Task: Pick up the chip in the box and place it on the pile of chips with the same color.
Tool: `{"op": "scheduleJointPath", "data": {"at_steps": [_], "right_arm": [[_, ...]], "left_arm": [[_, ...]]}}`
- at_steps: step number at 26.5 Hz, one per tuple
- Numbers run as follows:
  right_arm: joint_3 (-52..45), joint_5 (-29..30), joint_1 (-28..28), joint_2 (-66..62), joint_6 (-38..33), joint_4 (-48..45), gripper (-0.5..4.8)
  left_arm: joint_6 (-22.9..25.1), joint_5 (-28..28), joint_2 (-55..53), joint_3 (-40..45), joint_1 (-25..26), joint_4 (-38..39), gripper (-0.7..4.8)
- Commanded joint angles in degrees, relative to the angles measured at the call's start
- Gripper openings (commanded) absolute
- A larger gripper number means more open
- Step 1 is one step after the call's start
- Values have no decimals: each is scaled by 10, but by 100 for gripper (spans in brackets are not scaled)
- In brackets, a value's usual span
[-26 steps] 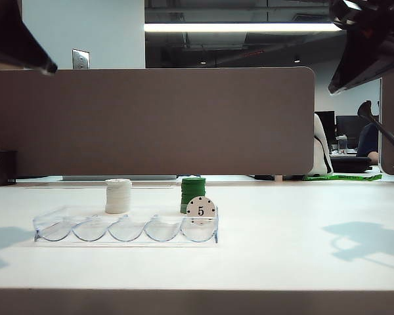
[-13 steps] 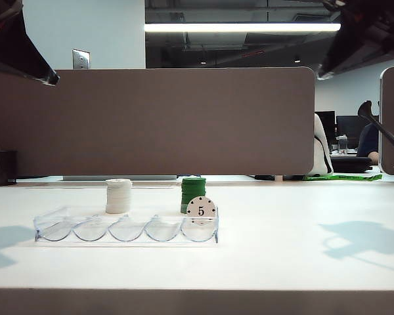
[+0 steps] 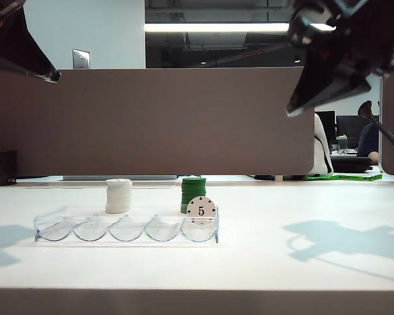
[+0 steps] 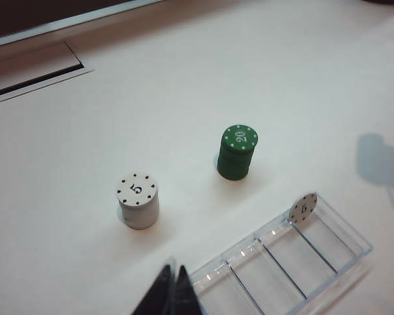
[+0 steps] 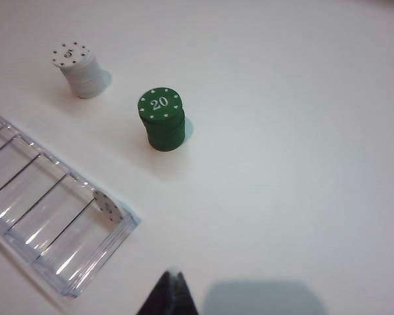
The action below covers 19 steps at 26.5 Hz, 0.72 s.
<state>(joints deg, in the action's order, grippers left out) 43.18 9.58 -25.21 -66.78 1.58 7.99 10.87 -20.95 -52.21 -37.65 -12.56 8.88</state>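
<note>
Chip (image 3: 201, 209) upright in box (image 3: 85, 230), left hand (image 4: 173, 289), right hand (image 5: 173, 292) closed, empty

The left gripper (image 4: 170, 292) is seen as a pair of slim black fingers, tapered to sharp points, their tips pressed together. The right gripper (image 5: 170, 294) is shown in the same matte black, likewise tapered. In the exterior view, glossy black wedge-shaped housings are made out, and a pale metallic collar is glimpsed on the right arm.
</note>
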Motion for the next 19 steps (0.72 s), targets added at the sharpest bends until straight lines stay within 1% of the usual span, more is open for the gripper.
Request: {"op": "scheduleJointPath", "data": {"at_steps": [1, 8, 13, 16, 19], "right_arm": [[2, -6, 1, -5, 2, -19, -6], [2, -7, 2, -4, 3, -60, -6], [2, -7, 2, -4, 3, -66, -6], [2, -7, 2, -4, 3, -66, -6], [2, -7, 2, -4, 3, -66, -6]], "left_arm": [[-4, -3, 2, -1, 0, -8, -5], [-3, -3, 2, -1, 0, -4, -6], [17, -3, 2, -1, 0, 4, -6], [53, -26, 2, -1, 0, 0, -6], [123, -56, -2, -1, 0, -21, -6]]}}
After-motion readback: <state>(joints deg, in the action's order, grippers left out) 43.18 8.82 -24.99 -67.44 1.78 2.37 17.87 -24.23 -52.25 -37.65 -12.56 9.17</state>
